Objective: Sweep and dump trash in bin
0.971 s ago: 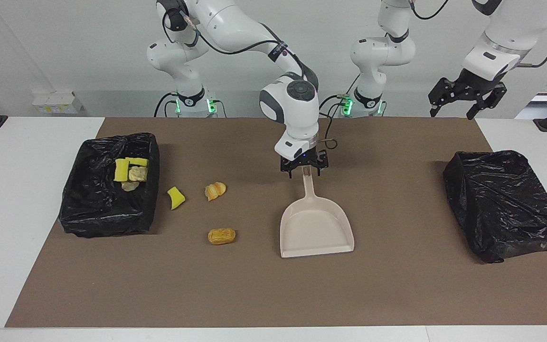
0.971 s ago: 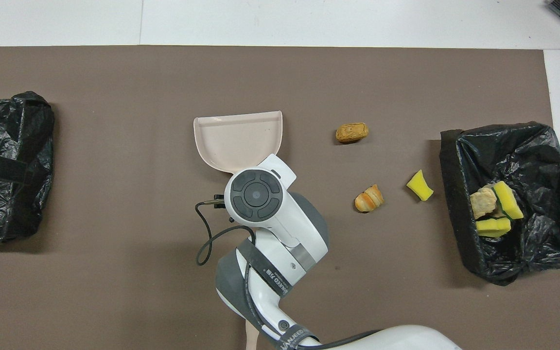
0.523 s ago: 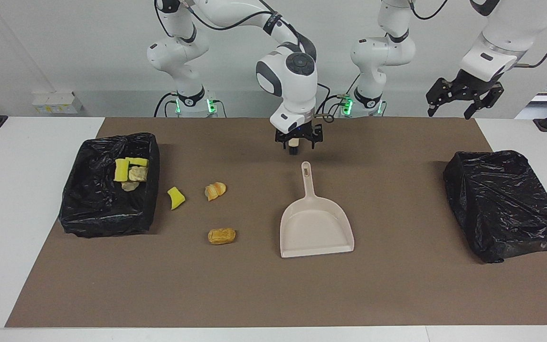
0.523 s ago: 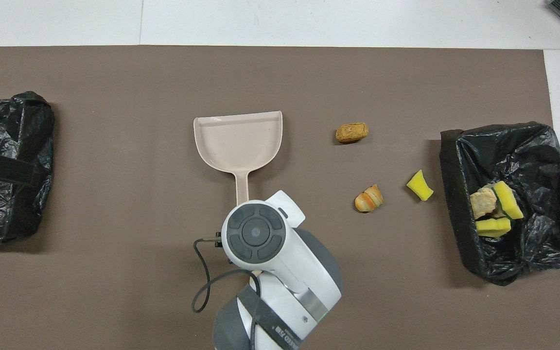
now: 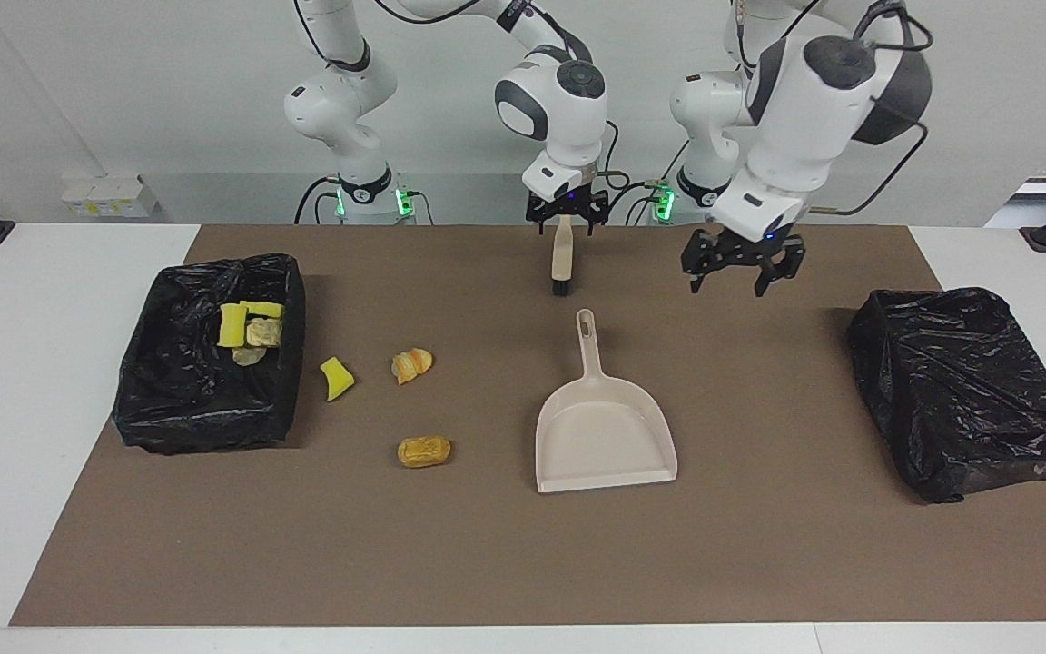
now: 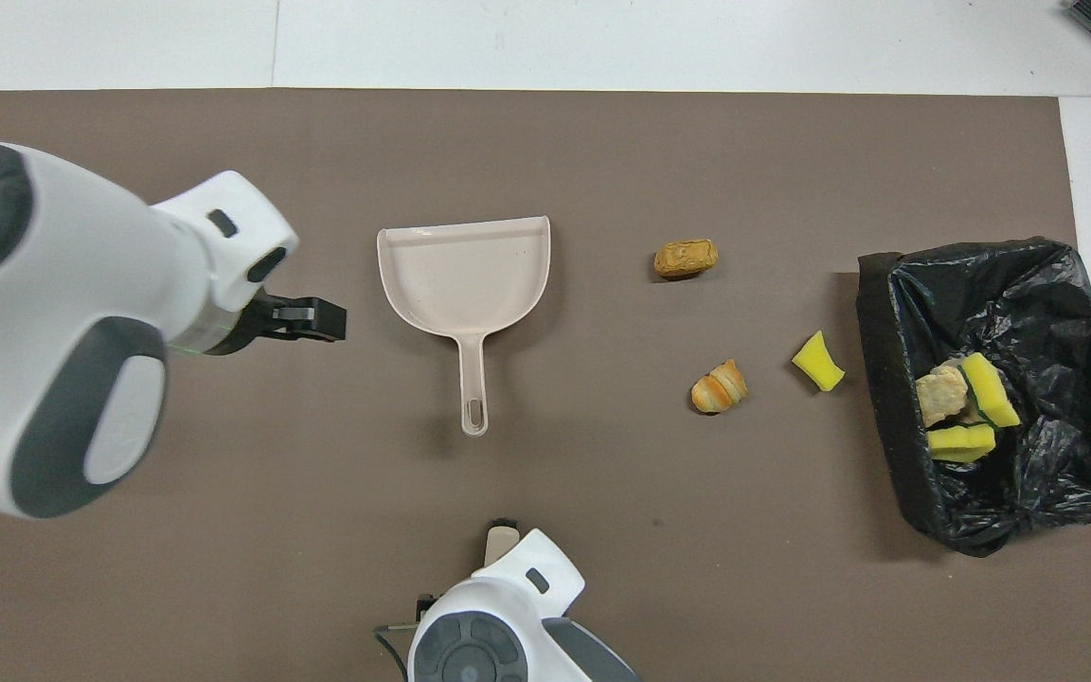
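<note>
Three pieces of trash lie on the brown mat beside the bin (image 5: 205, 409): a yellow sponge chunk (image 5: 336, 378) (image 6: 818, 361), a striped pastry piece (image 5: 411, 364) (image 6: 719, 387) and a golden-brown piece (image 5: 424, 451) (image 6: 686, 258). More scraps (image 5: 251, 331) (image 6: 962, 407) sit inside the bin (image 6: 886, 379). The beige dustpan (image 5: 605, 436) (image 6: 465, 275) lies flat mid-mat, handle toward the robots. My right gripper (image 5: 565, 218) hangs open over the handle end of the brush (image 5: 562, 263) (image 6: 500, 538). My left gripper (image 5: 739, 271) (image 6: 313, 319) is open in the air beside the dustpan's handle.
A second box wrapped in a black bag (image 5: 968, 391) stands at the left arm's end of the table. White tabletop (image 5: 33, 409) borders the mat at both ends.
The right gripper left the dustpan's handle and drew back toward the robots to the brush. The left arm swung in from its end of the table to beside the dustpan. The dustpan stayed put.
</note>
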Action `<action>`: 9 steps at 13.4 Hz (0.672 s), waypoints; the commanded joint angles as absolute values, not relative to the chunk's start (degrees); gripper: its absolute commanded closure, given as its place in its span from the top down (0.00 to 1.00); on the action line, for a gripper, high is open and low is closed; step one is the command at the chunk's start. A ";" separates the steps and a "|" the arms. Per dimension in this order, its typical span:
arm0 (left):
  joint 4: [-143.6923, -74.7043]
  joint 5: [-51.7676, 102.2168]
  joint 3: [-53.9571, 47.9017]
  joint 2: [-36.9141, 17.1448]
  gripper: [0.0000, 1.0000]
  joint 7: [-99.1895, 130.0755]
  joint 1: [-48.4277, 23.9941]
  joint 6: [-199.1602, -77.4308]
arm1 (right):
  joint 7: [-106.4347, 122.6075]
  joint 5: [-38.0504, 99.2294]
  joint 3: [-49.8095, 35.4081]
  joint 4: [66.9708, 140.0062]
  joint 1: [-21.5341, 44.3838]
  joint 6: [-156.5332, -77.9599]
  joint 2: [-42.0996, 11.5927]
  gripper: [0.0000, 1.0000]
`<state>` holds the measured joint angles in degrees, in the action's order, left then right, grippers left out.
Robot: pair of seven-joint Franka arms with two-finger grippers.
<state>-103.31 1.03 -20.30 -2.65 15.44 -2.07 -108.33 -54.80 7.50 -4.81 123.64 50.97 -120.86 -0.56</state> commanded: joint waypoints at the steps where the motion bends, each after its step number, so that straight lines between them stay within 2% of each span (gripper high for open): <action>1: -103.54 -1.92 -22.32 -8.85 1.00 21.15 -4.02 -112.75 | -58.51 10.11 -4.66 129.89 54.21 -125.49 2.64 1.00; 4: -103.54 -9.22 -25.03 -15.36 1.00 31.79 -7.03 -119.52 | -61.43 10.11 -4.66 133.06 57.03 -130.50 1.76 0.93; 6: -103.80 -9.14 -26.28 -17.22 1.00 32.87 -8.08 -120.58 | -61.79 10.11 -4.66 133.42 58.88 -130.87 0.62 0.92; 8: -103.80 -9.14 -26.37 -20.72 0.91 37.50 -10.53 -125.74 | -61.87 10.20 -4.66 133.51 59.06 -130.70 0.53 0.83; 9: -103.62 -9.23 -26.28 -21.18 0.87 38.23 -10.55 -126.29 | -61.87 10.20 -4.66 133.51 59.15 -130.61 0.53 0.75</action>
<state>-104.23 -7.83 -26.65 -19.24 35.26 -9.48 -123.94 -61.19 8.85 -4.82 132.76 58.96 -129.40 0.16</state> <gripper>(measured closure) 0.057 0.119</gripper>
